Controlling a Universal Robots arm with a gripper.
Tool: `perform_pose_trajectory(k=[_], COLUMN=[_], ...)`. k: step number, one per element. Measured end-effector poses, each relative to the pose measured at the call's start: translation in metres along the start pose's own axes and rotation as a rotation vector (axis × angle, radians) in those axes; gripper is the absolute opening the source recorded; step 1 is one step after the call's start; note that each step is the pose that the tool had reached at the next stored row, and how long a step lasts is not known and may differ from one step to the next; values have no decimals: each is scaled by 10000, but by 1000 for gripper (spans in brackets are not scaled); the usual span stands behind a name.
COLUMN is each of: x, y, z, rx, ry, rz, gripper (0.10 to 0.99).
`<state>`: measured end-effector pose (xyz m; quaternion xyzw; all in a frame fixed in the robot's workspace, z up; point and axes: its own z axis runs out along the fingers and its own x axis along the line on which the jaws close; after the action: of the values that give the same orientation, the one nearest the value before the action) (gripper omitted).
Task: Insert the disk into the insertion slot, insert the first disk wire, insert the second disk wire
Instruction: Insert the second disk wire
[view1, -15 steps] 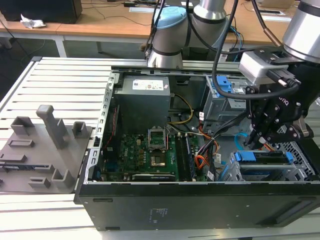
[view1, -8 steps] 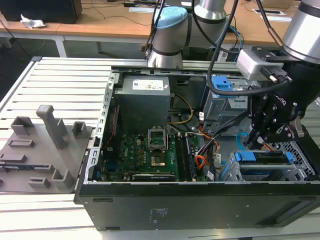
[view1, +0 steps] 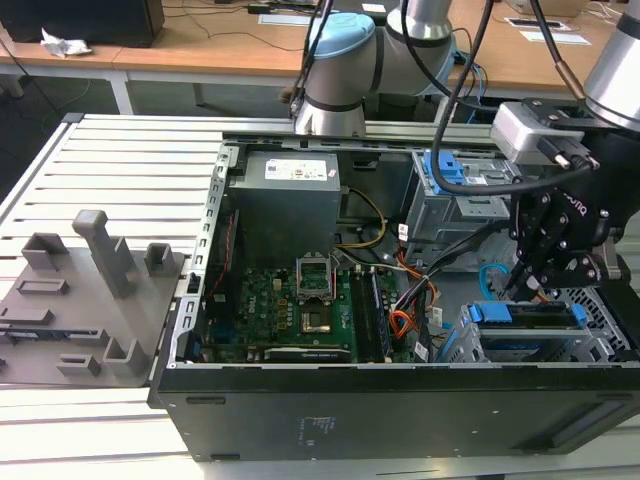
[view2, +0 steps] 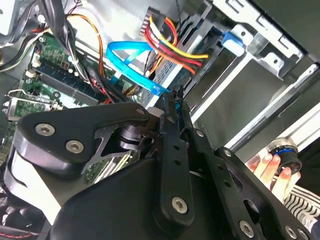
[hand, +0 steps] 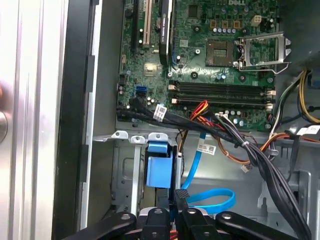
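Note:
The disk (view1: 522, 318), in its blue carrier (hand: 159, 167), sits inside the insertion slot (view1: 600, 345), a grey perforated cage at the case's front corner on the exterior view's right. My gripper (view1: 525, 285) hangs just above the cage's inner end. In both wrist views its fingertips are pinched together on the small black plug (hand: 181, 194) of the second disk wire (view2: 131, 61), a light blue flat cable that loops away from the gripper (view2: 172, 97). The first disk wire (view2: 170, 46), a red and orange-yellow bundle, runs beside that loop; where its end sits is unclear.
A taller grey cage with a blue latch (view1: 455, 180) stands behind the gripper. The motherboard (view1: 280, 305), black cable bundles (hand: 250, 150) and an orange ribbon (view1: 402, 322) lie nearby. A person's hand (view2: 270, 167) holds a round knob outside the case. A grey fixture (view1: 90, 290) lies at the exterior view's left.

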<state>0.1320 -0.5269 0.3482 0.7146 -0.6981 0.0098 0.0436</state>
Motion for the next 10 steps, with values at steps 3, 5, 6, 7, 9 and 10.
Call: perform_pose_trajectory(k=[3,5,6,7,9,10], x=[14,21,22,23,27,28], y=[-61,-79,-93,-94,-97,-97], z=[25,30,39,47,59,63], rx=[-17,-21,-27,-30,-31,-31], ry=[-2,-4,-4,-3,-1,-3], rz=[44,46,49,52,51,50], gripper=[165,165,165,165,165,165])
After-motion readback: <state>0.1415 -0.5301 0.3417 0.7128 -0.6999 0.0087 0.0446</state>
